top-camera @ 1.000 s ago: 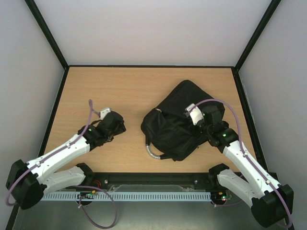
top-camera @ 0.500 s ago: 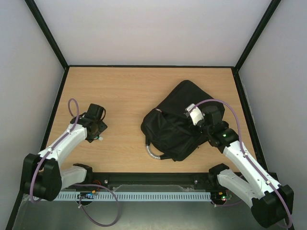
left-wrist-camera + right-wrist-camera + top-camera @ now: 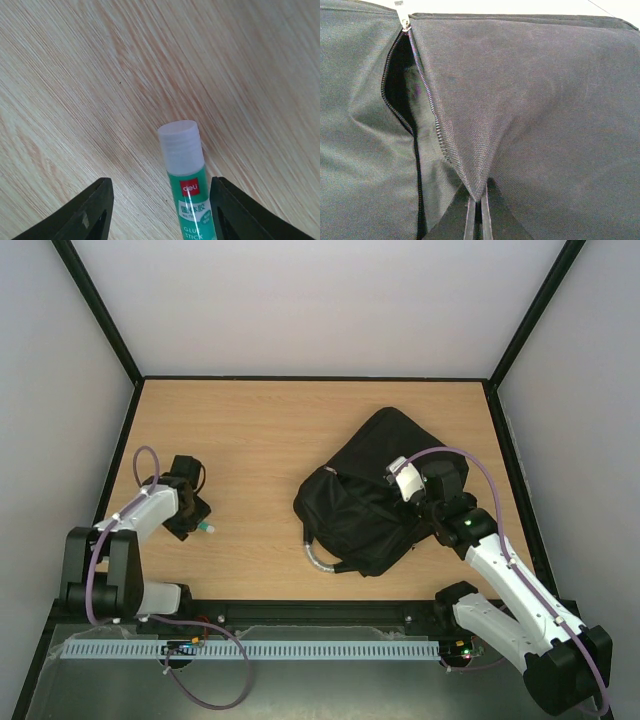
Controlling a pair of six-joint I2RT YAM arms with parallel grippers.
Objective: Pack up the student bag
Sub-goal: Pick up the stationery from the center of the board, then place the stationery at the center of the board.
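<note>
On the left part of the wooden surface [image 3: 270,430], close to its left edge, we see the left arm [image 3: 135,515] folded back near its base, with the wrist pointing down at the wood. Just to the right of this wrist a small glue stick [image 3: 185,170] lies on the surface. The left wrist camera shows it well: a green body with a red label and the words "GLUE STICK", and a frosted whitish cap [image 3: 179,142] that points away from the camera. The left jaws stand partly open, one on each side of the glue stick. We see a strip of bare wood between the left one and the stick, so they hold nothing.

Further to the right, well apart from the glue stick, the student bag [image 3: 365,495] lies flat on the right half of the surface, turned at an angle. Its grey looped handle [image 3: 316,556] sticks out at the near left corner of the bag, towards the bases of the arms.

At the right, the right arm [image 3: 505,570] reaches from the near right corner over the right side of the bag. The right wrist camera shows an open zip [image 3: 397,85], a narrow dark gap in the black fabric, with a pale pull tab [image 3: 402,15] at its far end. The right jaws are closed tight on a fold of the bag fabric just beside the right edge of this zip, and the cloth is drawn into a ridge that runs down to them.
</note>
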